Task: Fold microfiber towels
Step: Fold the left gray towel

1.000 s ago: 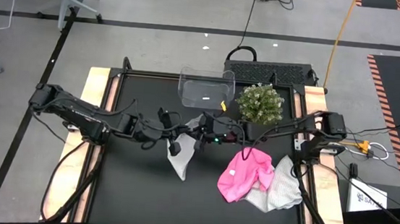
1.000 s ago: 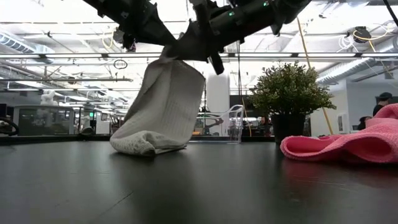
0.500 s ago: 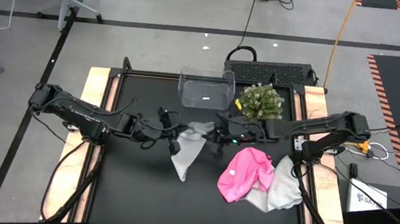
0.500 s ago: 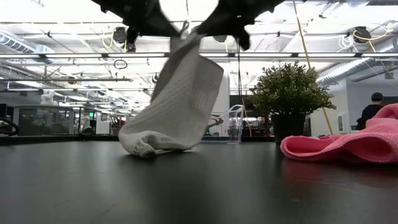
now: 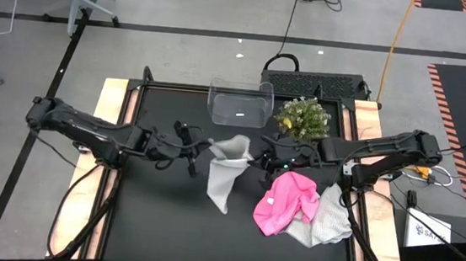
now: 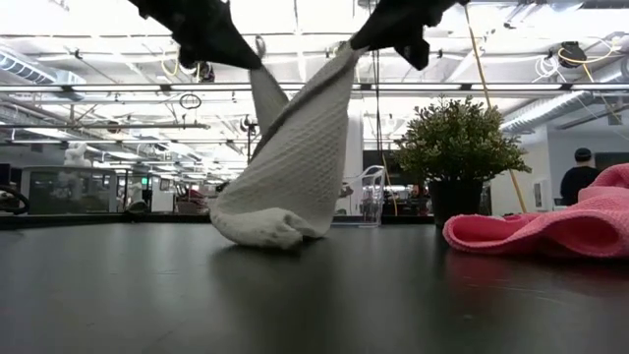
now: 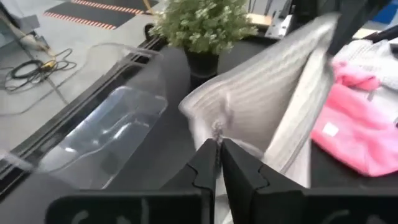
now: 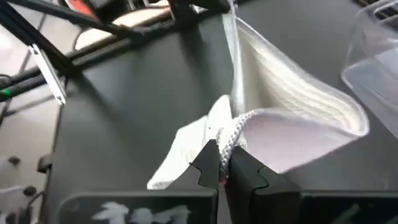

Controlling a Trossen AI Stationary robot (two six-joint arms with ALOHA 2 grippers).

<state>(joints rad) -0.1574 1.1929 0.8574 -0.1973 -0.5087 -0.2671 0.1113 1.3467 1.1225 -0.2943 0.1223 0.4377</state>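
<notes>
Three towels, two grippers, one bin, one plant.
Clamped on the top corners of a white towel (image 5: 226,170): left gripper (image 5: 205,151) and right gripper (image 5: 254,158), both pinched tight, cloth stretched between and hanging below, lower end crumpled on the table (image 5: 158,217). Ribbed, waffle-like weave, pale grey in shadow. Just beside the right gripper, a pink towel (image 5: 284,203) heaped over another white towel (image 5: 324,223). Beyond the grippers, a clear bin (image 5: 239,103) and potted plant (image 5: 303,117). Matte black tabletop, wooden side rails; grey floor with cables, bright ceiling lights, a person (image 6: 580,175) far behind.
</notes>
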